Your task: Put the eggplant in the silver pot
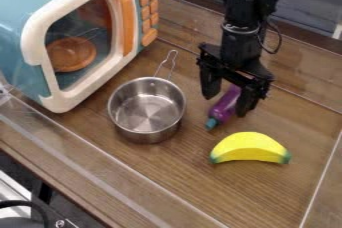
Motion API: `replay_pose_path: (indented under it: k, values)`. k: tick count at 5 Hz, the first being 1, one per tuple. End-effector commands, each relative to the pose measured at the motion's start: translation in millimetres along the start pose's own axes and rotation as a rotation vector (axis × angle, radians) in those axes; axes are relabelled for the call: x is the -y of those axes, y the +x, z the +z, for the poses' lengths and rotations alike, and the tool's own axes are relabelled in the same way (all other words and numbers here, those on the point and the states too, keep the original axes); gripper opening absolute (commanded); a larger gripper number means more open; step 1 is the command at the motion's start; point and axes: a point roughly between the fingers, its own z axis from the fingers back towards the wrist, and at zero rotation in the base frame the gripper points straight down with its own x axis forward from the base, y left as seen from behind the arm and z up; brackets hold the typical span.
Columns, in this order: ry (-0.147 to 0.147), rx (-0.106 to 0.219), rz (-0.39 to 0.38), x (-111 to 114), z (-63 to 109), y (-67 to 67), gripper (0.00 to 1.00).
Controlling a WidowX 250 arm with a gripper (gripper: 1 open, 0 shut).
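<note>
The purple eggplant lies on the wooden table, its green stem cap pointing toward the front left. My black gripper points straight down over it, open, with one finger on each side of the eggplant's upper half, which it partly hides. I cannot tell whether the fingers touch it. The silver pot stands empty to the left of the eggplant, its wire loop handle toward the back.
A yellow banana lies in front of the eggplant. A toy microwave with an orange bowl inside fills the back left. A clear wall runs along the table's front edge.
</note>
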Motion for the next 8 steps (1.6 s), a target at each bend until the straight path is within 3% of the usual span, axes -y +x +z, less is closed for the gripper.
replay_pose_path:
  k: [1,8]
  values:
    - [-0.001,0.033,-0.028,4.6,5.2,3.6,1.00]
    - [-0.016,0.084,-0.097,8.0,-4.5,13.8,1.00]
